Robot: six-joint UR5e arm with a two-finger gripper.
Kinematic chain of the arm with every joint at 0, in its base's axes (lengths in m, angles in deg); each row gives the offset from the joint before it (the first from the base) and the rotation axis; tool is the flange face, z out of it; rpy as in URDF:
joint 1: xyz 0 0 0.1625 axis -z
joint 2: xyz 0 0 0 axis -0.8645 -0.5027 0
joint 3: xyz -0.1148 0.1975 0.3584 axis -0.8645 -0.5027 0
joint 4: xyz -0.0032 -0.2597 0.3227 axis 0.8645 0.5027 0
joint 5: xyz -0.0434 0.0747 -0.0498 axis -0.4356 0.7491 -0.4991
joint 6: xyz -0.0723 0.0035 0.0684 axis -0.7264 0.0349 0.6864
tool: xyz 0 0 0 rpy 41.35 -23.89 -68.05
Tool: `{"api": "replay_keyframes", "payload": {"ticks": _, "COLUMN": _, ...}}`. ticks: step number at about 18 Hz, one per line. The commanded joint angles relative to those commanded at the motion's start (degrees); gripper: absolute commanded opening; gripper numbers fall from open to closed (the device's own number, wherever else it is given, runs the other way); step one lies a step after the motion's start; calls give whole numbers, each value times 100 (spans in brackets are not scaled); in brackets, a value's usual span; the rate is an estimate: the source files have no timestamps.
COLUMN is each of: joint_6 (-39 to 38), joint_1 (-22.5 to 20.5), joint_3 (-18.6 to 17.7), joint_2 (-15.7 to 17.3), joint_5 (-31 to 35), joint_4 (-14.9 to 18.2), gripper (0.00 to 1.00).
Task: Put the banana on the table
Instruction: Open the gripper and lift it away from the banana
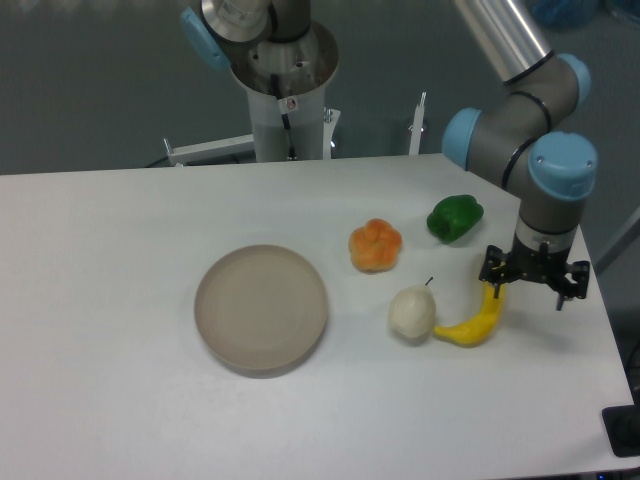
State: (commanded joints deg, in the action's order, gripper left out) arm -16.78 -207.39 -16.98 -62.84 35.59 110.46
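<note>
Gripper [533, 282] sits at banana [474, 322] upper tip, near table [120, 260] right edge.
Banana's long axis runs down-left from claw twd pear [411, 312], lower part apparently resting on tabletop; fingers open, not clamped.

My arm is built of smooth silver-grey tubes joined by rounded grey joints, each capped in light blue. My base is a pale cylindrical column with a black cable down its front and a small red mark. My gripper [532, 280] is small and black, a spiky bracket below a short grey-and-black wrist.
</note>
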Motion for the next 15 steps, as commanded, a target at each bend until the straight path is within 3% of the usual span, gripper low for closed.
{"api": "replay_keyframes", "payload": {"ticks": 2, "joint_6": 280, "joint_1": -17, "joint_3": 203, "joint_2": 35, "joint_5": 17, "joint_4": 0, "gripper": 100}}
{"api": "replay_keyframes", "payload": {"ticks": 7, "joint_6": 912, "joint_1": -219, "joint_3": 327, "joint_2": 185, "joint_5": 70, "joint_4": 53, "gripper": 100}}
{"api": "replay_keyframes", "payload": {"ticks": 12, "joint_6": 1932, "joint_1": -413, "joint_3": 283, "joint_2": 290, "joint_5": 88, "joint_4": 79, "gripper": 100}}
{"api": "replay_keyframes", "payload": {"ticks": 15, "joint_6": 1943, "joint_1": -395, "joint_3": 248, "joint_2": 290, "joint_5": 88, "joint_4": 79, "gripper": 100}}
